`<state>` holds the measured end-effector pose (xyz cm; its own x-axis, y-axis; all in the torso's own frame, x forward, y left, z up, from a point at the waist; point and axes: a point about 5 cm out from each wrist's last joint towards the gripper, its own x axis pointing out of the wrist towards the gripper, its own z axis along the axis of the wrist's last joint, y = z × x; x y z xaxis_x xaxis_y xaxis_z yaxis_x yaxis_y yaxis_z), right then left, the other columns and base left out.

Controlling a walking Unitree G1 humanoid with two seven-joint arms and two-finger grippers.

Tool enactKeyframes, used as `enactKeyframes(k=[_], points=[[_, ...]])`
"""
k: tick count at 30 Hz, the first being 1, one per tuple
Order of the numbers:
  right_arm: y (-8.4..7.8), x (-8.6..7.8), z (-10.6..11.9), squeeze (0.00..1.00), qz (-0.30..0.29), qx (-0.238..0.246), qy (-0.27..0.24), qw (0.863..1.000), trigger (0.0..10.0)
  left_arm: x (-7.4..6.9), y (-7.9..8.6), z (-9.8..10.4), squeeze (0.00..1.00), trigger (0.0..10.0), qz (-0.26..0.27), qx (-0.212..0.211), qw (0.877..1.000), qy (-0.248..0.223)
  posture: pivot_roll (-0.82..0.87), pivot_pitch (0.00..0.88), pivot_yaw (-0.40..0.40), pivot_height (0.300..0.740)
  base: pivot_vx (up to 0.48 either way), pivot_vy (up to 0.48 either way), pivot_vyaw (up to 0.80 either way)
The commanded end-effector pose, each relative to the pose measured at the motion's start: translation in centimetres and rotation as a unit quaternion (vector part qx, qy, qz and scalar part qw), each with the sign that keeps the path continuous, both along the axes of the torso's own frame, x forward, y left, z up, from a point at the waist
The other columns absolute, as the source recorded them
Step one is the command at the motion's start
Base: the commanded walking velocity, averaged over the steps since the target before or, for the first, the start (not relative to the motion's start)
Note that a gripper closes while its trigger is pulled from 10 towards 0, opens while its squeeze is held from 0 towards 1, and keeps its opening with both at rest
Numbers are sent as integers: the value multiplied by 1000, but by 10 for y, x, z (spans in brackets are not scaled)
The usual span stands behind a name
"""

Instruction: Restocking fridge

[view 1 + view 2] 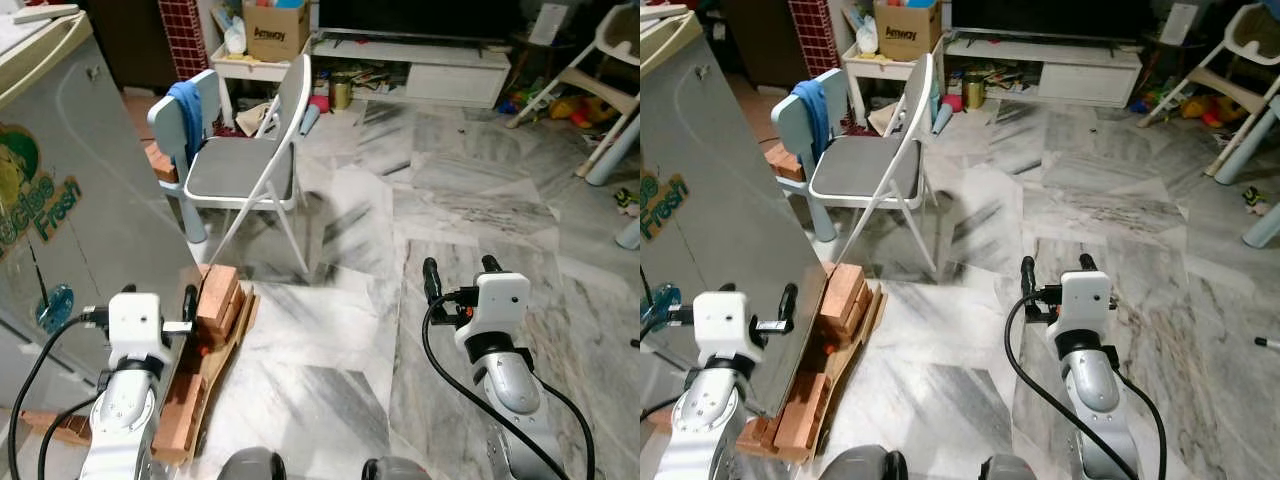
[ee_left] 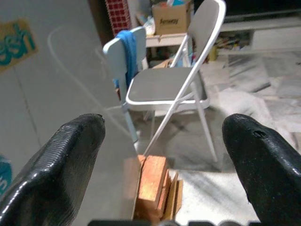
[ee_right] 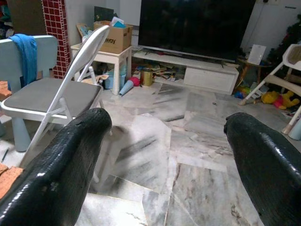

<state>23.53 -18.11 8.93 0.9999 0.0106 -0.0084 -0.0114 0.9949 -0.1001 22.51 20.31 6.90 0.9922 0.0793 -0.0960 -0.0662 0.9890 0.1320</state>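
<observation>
The silver fridge [image 1: 70, 190] with a green "Fresh" logo stands at my left, raised on bricks. My left gripper [image 1: 158, 295] is open at the fridge's near right edge, low down. In the left wrist view that edge [image 2: 123, 141] runs between the two black fingers [image 2: 70, 165], close to the left one; I cannot tell if they touch it. My right gripper [image 1: 461, 268] is open with nothing in it, held over the marble floor [image 1: 340, 330] to the right of the fridge. No item to stock is in sight.
Bricks and wooden boards [image 1: 215, 305] lie at the fridge's foot. A grey folding chair [image 1: 250, 165] and a small blue chair with a blue cloth [image 1: 185, 110] stand just ahead. Farther back are a cardboard box [image 1: 275, 28], a TV stand [image 1: 420, 68] and a high chair [image 1: 605, 60].
</observation>
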Motion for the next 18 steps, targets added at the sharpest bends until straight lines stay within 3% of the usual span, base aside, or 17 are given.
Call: enactKeyframes(k=[1,13,18], points=[[4,5,9,0,15,1,-14,1000,10000,1,-1,-2,0,10000,-6,-2,1000,10,27,0,42,740,0,480,800],[6,13,9,0,24,13,-9,1000,10000,5,-2,-4,0,10000,-11,-3,1000,18,44,0,21,740,0,479,717],[4,16,9,0,22,22,-7,999,10000,5,-4,-3,0,10000,-12,-4,1000,18,44,4,15,740,0,82,0]])
